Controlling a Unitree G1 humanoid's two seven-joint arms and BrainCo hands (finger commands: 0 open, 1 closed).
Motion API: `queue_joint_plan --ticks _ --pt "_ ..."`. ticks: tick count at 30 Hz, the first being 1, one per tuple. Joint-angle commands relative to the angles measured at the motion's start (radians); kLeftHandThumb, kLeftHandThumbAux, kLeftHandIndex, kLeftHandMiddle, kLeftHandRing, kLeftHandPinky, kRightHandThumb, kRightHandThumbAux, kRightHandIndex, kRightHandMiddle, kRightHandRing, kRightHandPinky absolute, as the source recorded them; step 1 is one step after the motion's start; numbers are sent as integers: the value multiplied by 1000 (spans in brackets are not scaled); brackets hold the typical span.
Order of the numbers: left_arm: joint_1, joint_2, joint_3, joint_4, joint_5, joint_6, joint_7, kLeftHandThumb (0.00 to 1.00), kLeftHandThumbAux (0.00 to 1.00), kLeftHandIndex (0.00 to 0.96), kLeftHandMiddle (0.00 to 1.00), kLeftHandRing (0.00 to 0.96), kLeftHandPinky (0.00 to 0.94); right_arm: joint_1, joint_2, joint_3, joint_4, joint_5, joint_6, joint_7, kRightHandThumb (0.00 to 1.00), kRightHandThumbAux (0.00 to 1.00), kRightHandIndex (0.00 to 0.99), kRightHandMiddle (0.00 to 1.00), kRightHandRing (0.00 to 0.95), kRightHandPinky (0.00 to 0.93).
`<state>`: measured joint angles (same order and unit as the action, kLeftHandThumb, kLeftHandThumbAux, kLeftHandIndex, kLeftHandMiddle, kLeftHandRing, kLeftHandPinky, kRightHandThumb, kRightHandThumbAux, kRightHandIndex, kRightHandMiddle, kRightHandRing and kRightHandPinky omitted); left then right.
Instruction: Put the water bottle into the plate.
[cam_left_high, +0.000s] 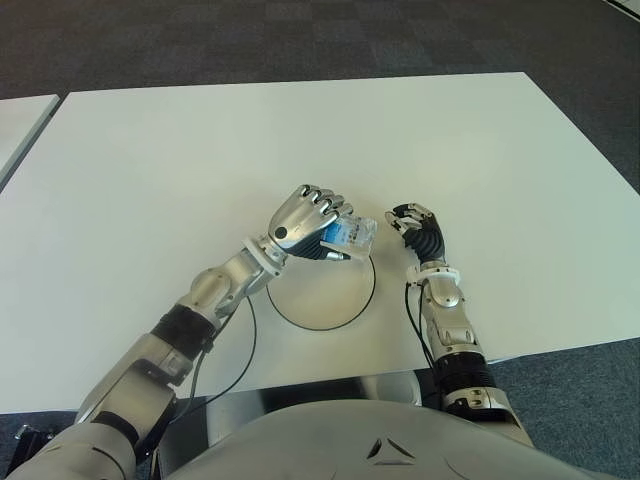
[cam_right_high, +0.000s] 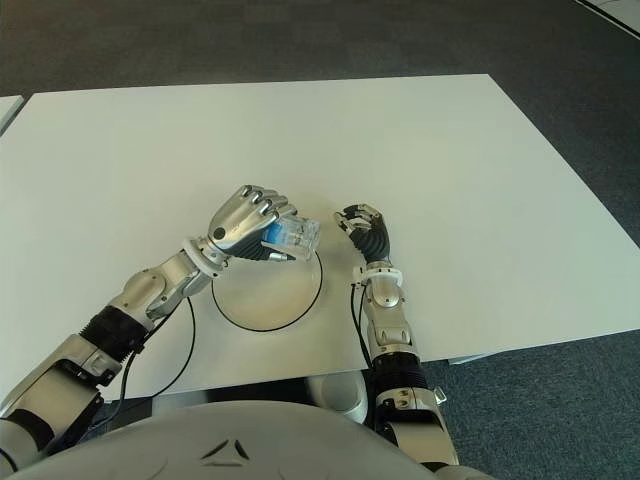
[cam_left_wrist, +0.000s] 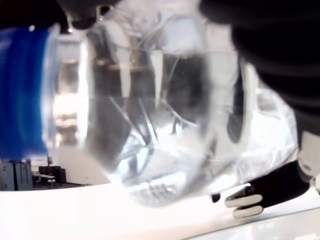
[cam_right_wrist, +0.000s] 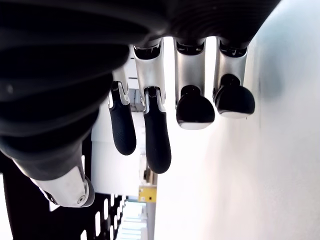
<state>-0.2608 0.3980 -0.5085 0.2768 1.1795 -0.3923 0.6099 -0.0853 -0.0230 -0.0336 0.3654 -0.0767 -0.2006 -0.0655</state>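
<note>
Your left hand (cam_left_high: 306, 222) is clenched around the water bottle (cam_left_high: 352, 233), holding it tilted over the far rim of the plate (cam_left_high: 300, 318). Your right hand (cam_left_high: 420, 232), fingers loosely curled and holding nothing, shows just right of the plate on the white table (cam_left_high: 300, 140).

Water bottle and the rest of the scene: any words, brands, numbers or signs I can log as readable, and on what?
None readable.
water bottle, held in the left hand over the plate: blue label, no legible print.
right hand, beside the plate on the table: no markings.
</note>
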Motion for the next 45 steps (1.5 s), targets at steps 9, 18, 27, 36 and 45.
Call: queue_joint_plan --ticks 9,18,27,36,45 --pt "55 12 -50 2 -69 -13 -76 851 670 396 542 866 876 8 4 -4 -1 7 23 -4 843 687 412 595 856 852" --pt "95 40 -57 -42 -82 -1 -149 852 669 398 543 874 886 8 1 -5 -6 12 30 2 845 686 417 604 860 857" --pt "150 63 -33 -124 -154 29 -298 852 664 416 570 830 816 7 3 -10 -10 16 41 5 846 683 433 547 861 859" --pt "180 82 -3 -172 -234 17 -375 844 664 419 592 733 730 5 -3 -10 -1 14 17 15 844 687 414 597 860 855" --pt "164 100 7 -121 -281 -62 -364 552 680 400 464 473 456 2 -5 -12 2 9 24 11 843 687 411 595 861 856"
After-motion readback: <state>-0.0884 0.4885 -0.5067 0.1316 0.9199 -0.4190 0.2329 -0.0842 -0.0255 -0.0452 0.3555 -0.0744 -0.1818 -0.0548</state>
